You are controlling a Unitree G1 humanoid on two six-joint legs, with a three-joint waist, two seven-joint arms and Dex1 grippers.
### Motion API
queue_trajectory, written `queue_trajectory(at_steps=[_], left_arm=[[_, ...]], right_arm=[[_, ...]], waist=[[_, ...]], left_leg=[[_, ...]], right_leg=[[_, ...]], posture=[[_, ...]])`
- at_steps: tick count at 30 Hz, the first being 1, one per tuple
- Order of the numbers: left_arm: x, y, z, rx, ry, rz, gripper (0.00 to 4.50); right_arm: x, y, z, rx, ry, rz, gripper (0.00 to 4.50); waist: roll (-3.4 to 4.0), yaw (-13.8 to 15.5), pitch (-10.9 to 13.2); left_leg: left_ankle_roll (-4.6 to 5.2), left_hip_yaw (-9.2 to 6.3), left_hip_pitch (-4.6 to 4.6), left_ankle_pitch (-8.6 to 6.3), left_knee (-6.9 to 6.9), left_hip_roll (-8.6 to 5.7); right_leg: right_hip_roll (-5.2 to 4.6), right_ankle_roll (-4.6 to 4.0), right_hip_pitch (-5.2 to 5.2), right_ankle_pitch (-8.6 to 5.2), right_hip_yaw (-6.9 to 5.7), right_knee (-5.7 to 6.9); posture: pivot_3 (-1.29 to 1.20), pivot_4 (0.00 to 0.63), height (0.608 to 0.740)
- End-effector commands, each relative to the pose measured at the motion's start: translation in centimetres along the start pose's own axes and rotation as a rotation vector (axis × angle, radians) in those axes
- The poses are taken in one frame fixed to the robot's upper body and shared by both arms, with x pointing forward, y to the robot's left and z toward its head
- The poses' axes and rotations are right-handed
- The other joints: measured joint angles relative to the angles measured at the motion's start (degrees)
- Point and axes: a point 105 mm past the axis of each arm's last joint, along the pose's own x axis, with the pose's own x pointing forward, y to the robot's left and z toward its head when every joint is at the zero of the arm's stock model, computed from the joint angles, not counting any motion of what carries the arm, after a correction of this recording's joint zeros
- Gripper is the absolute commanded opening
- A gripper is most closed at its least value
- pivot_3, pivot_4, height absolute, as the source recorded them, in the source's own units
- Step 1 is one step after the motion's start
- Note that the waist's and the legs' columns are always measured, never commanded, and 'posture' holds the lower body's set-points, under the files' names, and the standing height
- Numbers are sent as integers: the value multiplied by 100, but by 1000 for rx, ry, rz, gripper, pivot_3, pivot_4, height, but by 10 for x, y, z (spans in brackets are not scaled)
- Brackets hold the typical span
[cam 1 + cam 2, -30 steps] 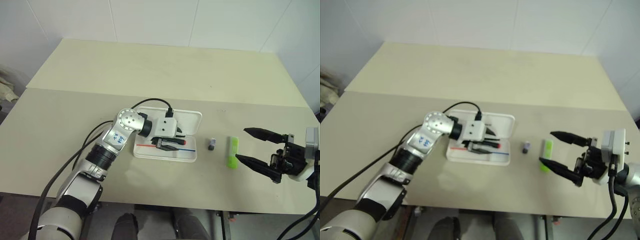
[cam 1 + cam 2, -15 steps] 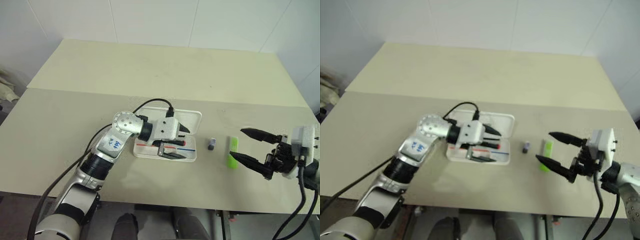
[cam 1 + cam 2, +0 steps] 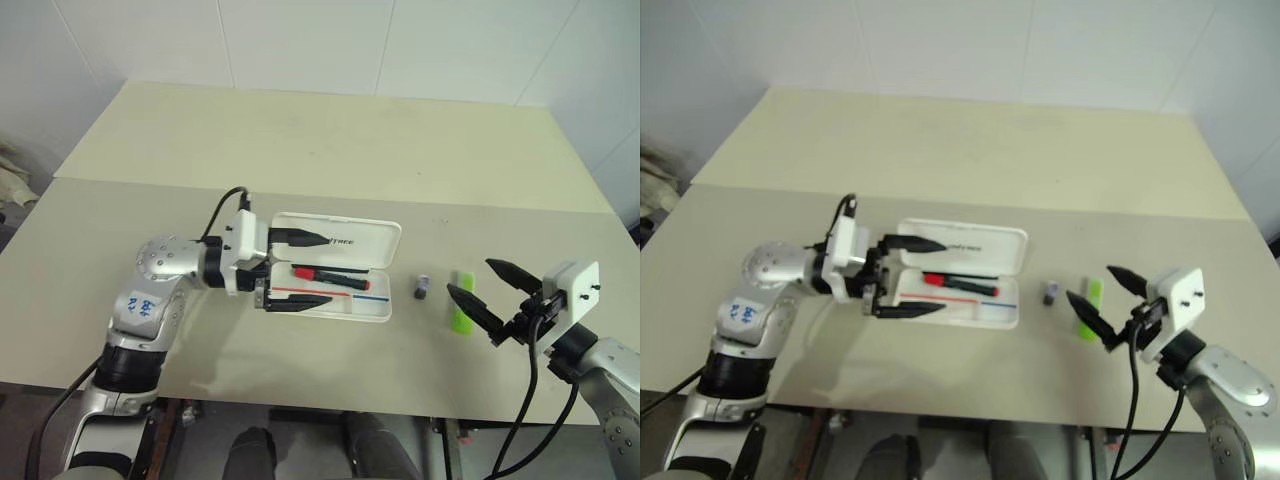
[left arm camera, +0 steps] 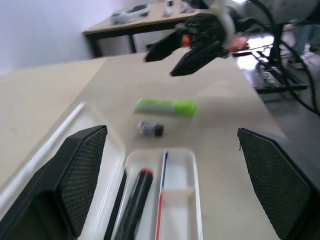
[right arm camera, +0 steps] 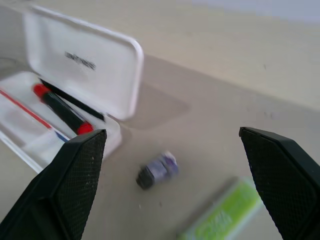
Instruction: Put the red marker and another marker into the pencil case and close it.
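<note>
Lying now in the open pencil case (image 3: 330, 268), the red marker (image 3: 328, 271) rests free in the tray beside the red and blue stripes, and the left gripper (image 3: 300, 270), a moment ago down over it, has drawn back to the case's left end with jaws released and empty. Remaining on the desk (image 3: 300, 140): the green highlighter (image 3: 462, 302), just right of a small dark-capped bottle (image 3: 423, 288). Right gripper (image 3: 490, 296), jaws spread, has sunk closer beside the highlighter; second marker and lid closure outstanding.

Small dark unreadable logo on pencil case (image 3: 345, 242) lid
</note>
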Motion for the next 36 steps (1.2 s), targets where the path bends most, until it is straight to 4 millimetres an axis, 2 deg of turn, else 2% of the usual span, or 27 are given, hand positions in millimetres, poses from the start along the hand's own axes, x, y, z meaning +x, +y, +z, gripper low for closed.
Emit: queue_trajectory(at_steps=[1,5,8,11,14,17,22,26,31,35,36], left_arm=[[-15,1,14,43,-91,57,4482],[-29,-3,22,48,-201,79,4482],[-37,-5,23,37,-234,98,4482],[-46,-11,27,27,-261,97,4482],[-60,-18,31,8,-287,101,4482],[-77,-23,28,-11,-256,121,4482],[-96,-23,23,-21,-203,130,4482],[-113,-21,14,-25,-125,150,4482],[-114,-17,23,-14,-189,156,4482],[-115,-17,23,-24,-200,154,4482],[-115,-17,23,-27,-201,154,4500]], right_arm=[[3,-3,-9,15,50,-60,4500],[6,-3,-23,72,88,-71,4500],[10,-19,-44,103,132,-144,4500],[12,-34,-53,120,143,-212,4500],[13,-41,-62,147,160,-251,4500],[13,-39,-70,163,187,-246,4500],[15,-37,-71,173,191,-237,4500],[14,-26,-74,171,231,-202,4500],[13,-22,-86,187,301,-252,4500],[11,-25,-98,191,367,-300,4500],[9,-26,-102,187,388,-315,4093]], waist=[[-1,-4,-1],[-1,-8,0],[-2,-16,-1],[-1,-18,-1],[-1,-25,-1],[-1,-34,-1],[-4,-5,-3],[-5,-29,-4],[-23,-21,-14],[-45,-26,-28],[-52,-27,-33]], left_leg=[[0,0,0,0,0,0],[0,1,0,0,-2,1],[0,3,1,0,-2,1],[1,7,0,-1,-1,-1],[2,7,1,-1,-4,1],[2,7,4,-1,-13,3],[2,6,3,-1,-14,-2],[2,8,3,-1,-15,-1],[2,7,5,-2,-36,1],[1,8,7,-1,-49,2],[1,9,8,-1,-49,2]], right_leg=[[0,0,0,0,0,-3],[0,-10,-1,-5,0,-3],[0,-10,1,-5,-1,-5],[-2,-16,0,-7,3,-10],[-1,-16,-2,-8,3,-9],[0,-15,-2,-7,1,-9],[-7,-49,0,-25,-2,-18],[-8,-55,-1,-28,-2,-21],[-7,-55,-4,-29,-7,-24],[-7,-54,-5,-28,-10,-31],[-8,-55,-4,-28,-9,-33]], posture=[[0,150,740],[0,150,740],[0,150,740],[0,150,740],[0,150,740],[0,150,740],[0,150,740],[0,150,740],[0,150,740],[0,150,740],[0,150,740]])
